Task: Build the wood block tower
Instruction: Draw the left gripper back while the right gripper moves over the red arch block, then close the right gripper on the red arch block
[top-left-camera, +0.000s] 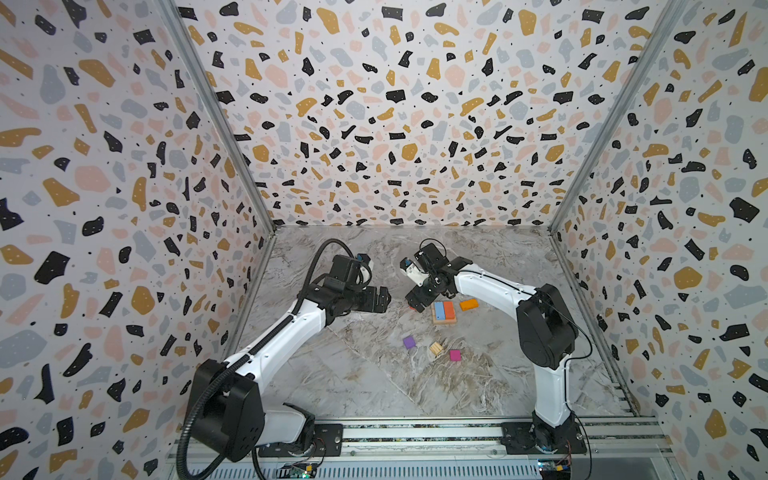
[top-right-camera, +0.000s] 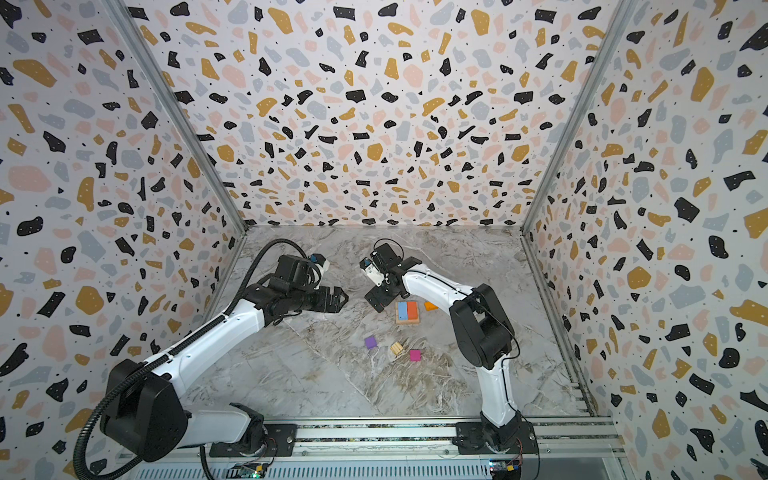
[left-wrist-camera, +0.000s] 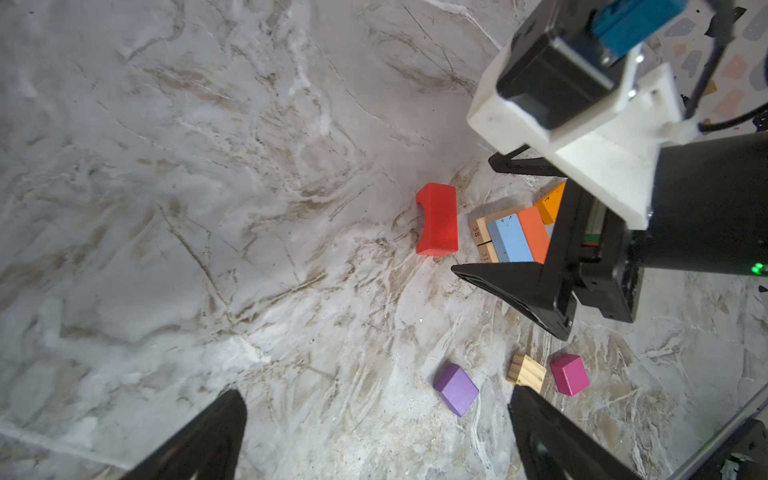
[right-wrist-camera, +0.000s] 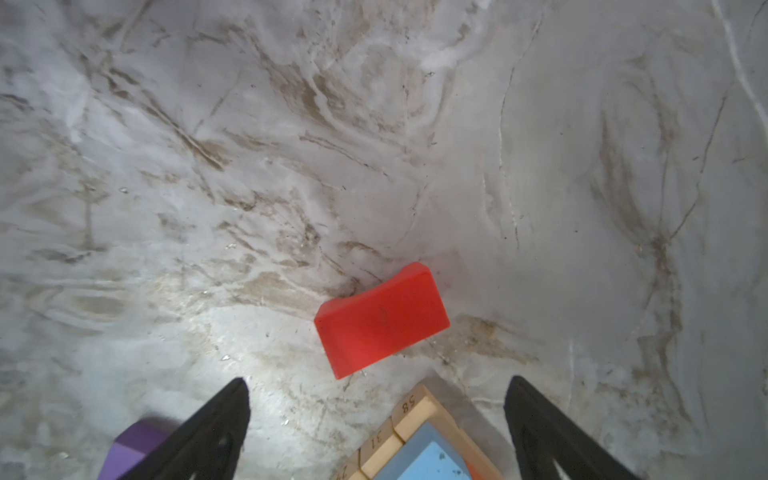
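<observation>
Our right hand (right-wrist-camera: 378, 381) points down at the bench (top-left-camera: 353, 386), fingers wide apart, holding nothing. The red block (right-wrist-camera: 382, 320) lies just ahead of it. The wood block tower (top-left-camera: 444, 312) sits beside it, cut off in its wrist view. Our left hand (top-left-camera: 384, 297) hovers facing it, apart and empty.

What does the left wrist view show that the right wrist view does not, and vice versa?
Only the left wrist view: the magenta cube, the ridged tan cube and the loose orange block. Only the right wrist view: no extra block, just a closer look. Both: the notched red block, purple cube, light blue block and numbered tan base blocks.
</observation>
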